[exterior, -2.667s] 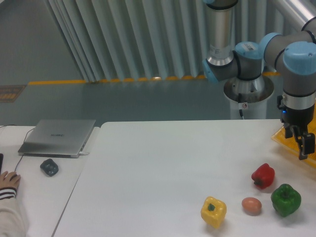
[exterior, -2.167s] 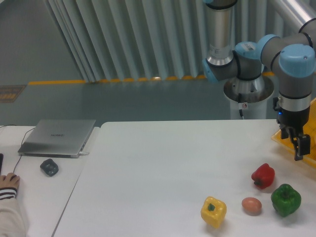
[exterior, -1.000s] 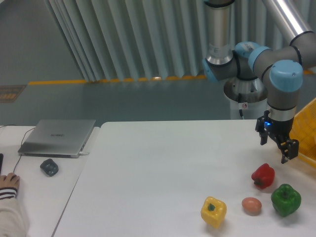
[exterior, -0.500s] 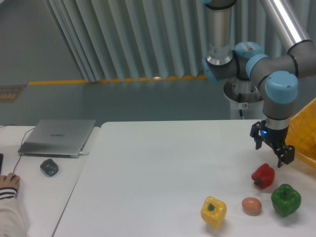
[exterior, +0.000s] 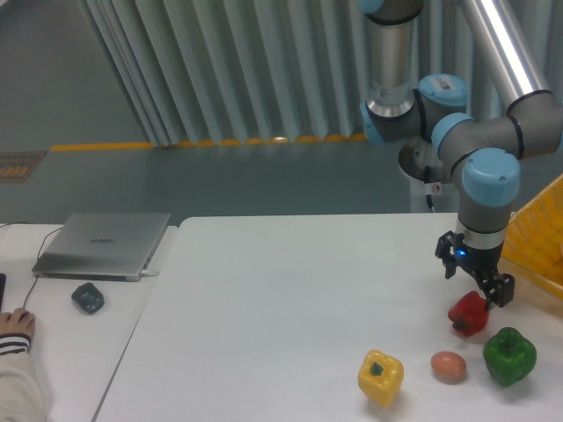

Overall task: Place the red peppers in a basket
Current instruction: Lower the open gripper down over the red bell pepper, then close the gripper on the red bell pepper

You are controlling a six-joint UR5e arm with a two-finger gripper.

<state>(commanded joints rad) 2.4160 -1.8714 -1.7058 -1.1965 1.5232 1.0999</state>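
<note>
I see my claw (exterior: 475, 283) hanging low over the white table (exterior: 290, 299), right above the red pepper (exterior: 468, 314). Its two fingers (exterior: 447, 261) are spread apart, one on the left and one on the right, and nothing is between them. The right finger tip looks very close to the top of the red pepper, but I cannot tell if it touches. The red pepper sits on the table near the right side, with its dark stem pointing toward me and down to the left. A green pepper (exterior: 509, 355) sits just beside it, a bit closer to me and to the right. A small pinkish round thing like an egg (exterior: 448, 366) lies just left of the green pepper. A yellow pepper (exterior: 381, 377) sits left of that, near the front edge. The basket (exterior: 537, 237) is yellow-orange with net sides, and I only see part of it at the right edge, near the red pepper and a bit farther back. On another table at the left lies a shut grey laptop (exterior: 104, 243), with a small dark thing (exterior: 88, 298) close to it. A hand (exterior: 16, 323) rests at the far left edge.
</note>
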